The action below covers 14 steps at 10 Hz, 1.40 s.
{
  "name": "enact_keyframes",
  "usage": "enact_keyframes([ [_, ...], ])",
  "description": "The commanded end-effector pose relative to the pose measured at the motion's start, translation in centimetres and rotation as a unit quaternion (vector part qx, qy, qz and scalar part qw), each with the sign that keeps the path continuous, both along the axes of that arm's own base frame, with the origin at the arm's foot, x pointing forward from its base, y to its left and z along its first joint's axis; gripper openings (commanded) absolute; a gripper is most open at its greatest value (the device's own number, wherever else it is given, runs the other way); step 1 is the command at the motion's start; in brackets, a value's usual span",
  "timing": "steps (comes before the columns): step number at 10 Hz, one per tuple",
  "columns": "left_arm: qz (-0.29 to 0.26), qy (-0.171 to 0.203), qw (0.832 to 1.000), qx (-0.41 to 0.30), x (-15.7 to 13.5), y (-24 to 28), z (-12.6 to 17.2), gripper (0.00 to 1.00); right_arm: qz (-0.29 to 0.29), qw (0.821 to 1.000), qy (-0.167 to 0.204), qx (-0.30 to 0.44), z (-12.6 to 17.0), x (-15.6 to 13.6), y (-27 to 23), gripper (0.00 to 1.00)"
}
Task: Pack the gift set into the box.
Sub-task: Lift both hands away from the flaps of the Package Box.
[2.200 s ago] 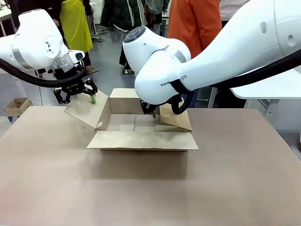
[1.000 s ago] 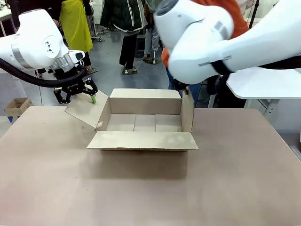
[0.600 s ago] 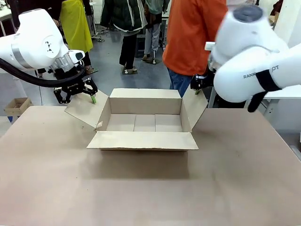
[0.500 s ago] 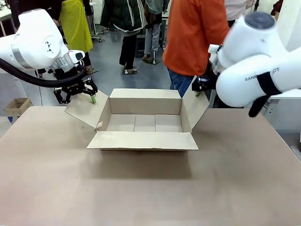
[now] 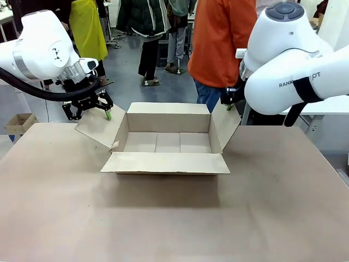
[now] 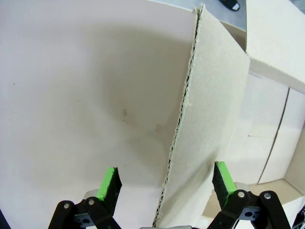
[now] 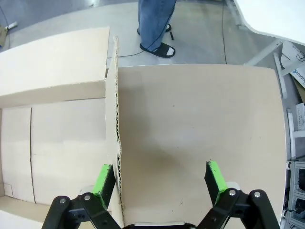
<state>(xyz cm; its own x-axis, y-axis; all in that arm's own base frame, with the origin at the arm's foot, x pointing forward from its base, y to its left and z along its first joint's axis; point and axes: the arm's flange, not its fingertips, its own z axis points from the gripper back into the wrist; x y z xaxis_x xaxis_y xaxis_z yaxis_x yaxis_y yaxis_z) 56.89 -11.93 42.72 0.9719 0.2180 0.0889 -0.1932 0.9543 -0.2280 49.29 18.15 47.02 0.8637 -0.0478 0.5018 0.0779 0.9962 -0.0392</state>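
Note:
The box (image 5: 167, 143), a brown cardboard carton, stands open at mid-table with nothing inside it. Its front flap lies flat toward me and its side flaps lean outward. My left gripper (image 5: 90, 111) hangs open at the top edge of the left flap (image 5: 98, 128). In the left wrist view that flap (image 6: 205, 119) runs edge-on between the fingers of my left gripper (image 6: 167, 180). My right gripper (image 5: 228, 102) is open at the top of the right flap (image 5: 227, 126). In the right wrist view that flap's edge (image 7: 114, 143) sits just inside one pad of the right gripper (image 7: 158, 177). The gift set is out of view.
A person in an orange top (image 5: 223, 38) stands just behind the box at the far side, with other people farther back. A small cardboard box (image 5: 19, 123) sits off the table's left corner. A white table (image 5: 322, 101) stands at the right.
My right arm has swung out of the box toward the right, and the right flap has gone from folded inward to leaning outward. The left arm has not moved.

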Motion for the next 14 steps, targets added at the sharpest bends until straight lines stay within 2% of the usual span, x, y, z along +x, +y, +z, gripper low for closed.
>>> enact_keyframes([
  [1,0.007,0.000,1.000,0.006,-0.14,-0.02,0.29,1.00,-0.015,1.000,-0.007,-0.004,-0.18,0.38,0.29,1.00],
  [14,0.007,0.000,1.000,0.006,-0.14,-0.02,0.29,1.00,-0.015,1.000,-0.007,-0.004,-0.18,0.38,0.29,1.00],
])
